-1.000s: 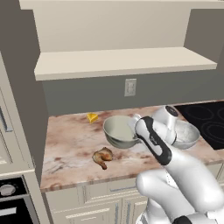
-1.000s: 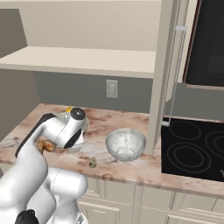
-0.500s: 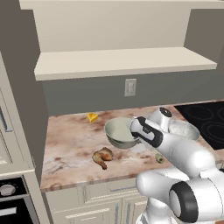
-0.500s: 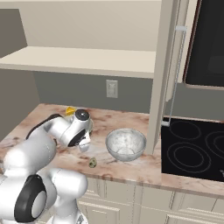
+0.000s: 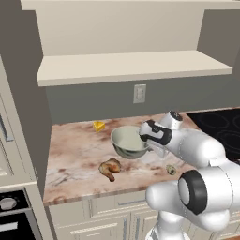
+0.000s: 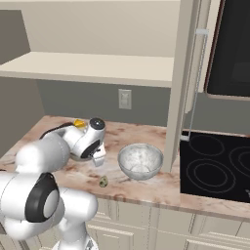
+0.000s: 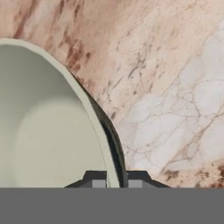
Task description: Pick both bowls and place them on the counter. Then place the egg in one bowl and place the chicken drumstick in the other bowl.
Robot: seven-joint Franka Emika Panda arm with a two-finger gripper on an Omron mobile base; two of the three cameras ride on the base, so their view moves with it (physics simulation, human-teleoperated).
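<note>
The dark grey-green bowl (image 5: 127,141) with its pale cream inside (image 7: 43,131) stands on the marbled counter (image 5: 75,150). My gripper (image 5: 151,149) is shut on its right rim; in the hand view the rim runs between my fingertips (image 7: 95,181). The white speckled bowl (image 6: 140,161) stands on the counter to the right, near the wall panel. The egg (image 6: 103,182) lies near the counter's front edge, also seen as a small egg (image 5: 171,169) below my forearm. The chicken drumstick (image 5: 110,168) lies in front of the dark bowl.
A yellow cheese wedge (image 5: 98,126) lies near the back wall. A black cooktop (image 6: 219,166) adjoins the counter on the right. A pale shelf (image 5: 131,65) hangs above. A tall cabinet panel (image 6: 178,97) stands by the white bowl.
My arm's elbow has risen, while the hand stays at the dark bowl's rim. Neither bowl has moved.
</note>
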